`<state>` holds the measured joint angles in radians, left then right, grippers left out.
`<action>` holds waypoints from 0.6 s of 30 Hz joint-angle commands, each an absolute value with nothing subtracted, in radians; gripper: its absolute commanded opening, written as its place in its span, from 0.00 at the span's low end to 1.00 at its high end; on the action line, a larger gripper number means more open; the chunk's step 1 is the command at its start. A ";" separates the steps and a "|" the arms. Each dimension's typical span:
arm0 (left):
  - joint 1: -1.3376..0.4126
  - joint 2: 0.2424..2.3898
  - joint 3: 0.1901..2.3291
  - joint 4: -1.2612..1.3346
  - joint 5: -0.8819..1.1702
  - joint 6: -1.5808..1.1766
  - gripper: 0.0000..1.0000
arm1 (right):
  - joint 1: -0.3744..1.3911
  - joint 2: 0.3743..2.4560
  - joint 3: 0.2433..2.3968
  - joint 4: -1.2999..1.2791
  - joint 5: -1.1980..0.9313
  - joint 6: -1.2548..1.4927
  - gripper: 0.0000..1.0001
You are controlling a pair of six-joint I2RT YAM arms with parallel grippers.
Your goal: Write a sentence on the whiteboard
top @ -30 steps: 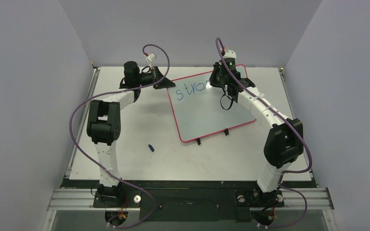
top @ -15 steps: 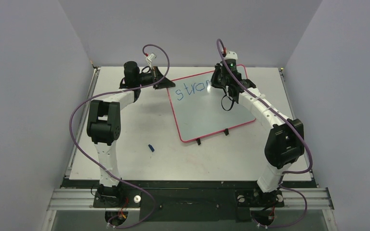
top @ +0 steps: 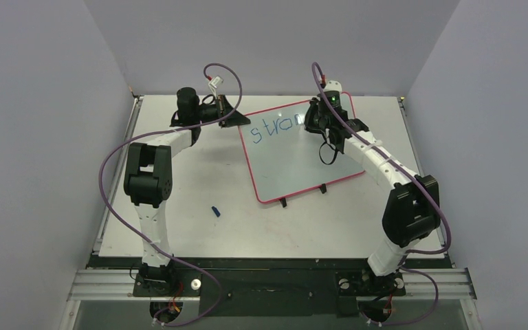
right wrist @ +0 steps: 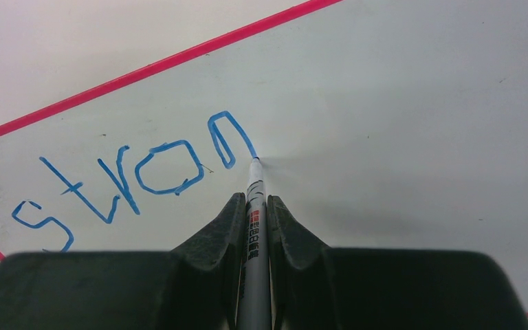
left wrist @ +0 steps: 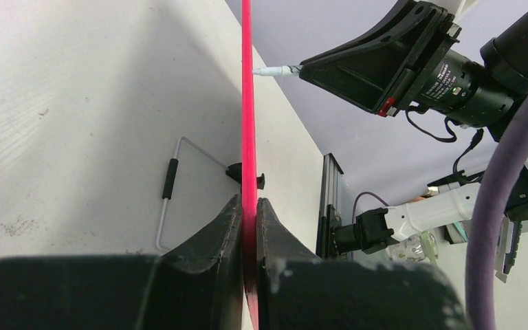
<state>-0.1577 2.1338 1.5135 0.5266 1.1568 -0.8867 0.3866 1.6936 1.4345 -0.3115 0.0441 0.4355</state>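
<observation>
The whiteboard (top: 295, 165) lies tilted on the table, its red-pink rim (left wrist: 247, 103) edge-on in the left wrist view. My left gripper (top: 237, 122) (left wrist: 249, 201) is shut on that rim at the board's far left corner. My right gripper (top: 316, 124) (right wrist: 256, 199) is shut on a slim white marker (right wrist: 254, 227). The marker's tip touches the board (right wrist: 399, 103) at the foot of the last letter. Of the sentence (top: 269, 128) (right wrist: 137, 179), the blue letters "stron" show along the top edge.
A small blue marker cap (top: 215, 211) lies on the table left of the board. Black clips (top: 283, 202) sit on the board's near edge. A wire stand (left wrist: 168, 192) shows under the board. Grey walls close in on three sides.
My right gripper has shifted slightly down the board, and the last letter has grown into an "n". The left arm and the board have not moved.
</observation>
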 commanded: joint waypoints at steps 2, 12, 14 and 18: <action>-0.165 2.043 1.532 0.632 1.238 -0.860 0.00 | 0.379 1.623 1.442 -0.329 0.063 0.434 0.00; -0.166 2.043 1.532 0.632 1.238 -0.861 0.00 | 0.337 1.588 1.503 -0.331 0.070 0.444 0.00; -0.167 2.042 1.531 0.632 1.239 -0.861 0.00 | 0.322 1.603 1.518 -0.332 0.061 0.447 0.00; -0.165 2.039 1.530 0.631 1.239 -0.859 0.00 | 0.300 1.634 1.543 -0.331 0.046 0.454 0.00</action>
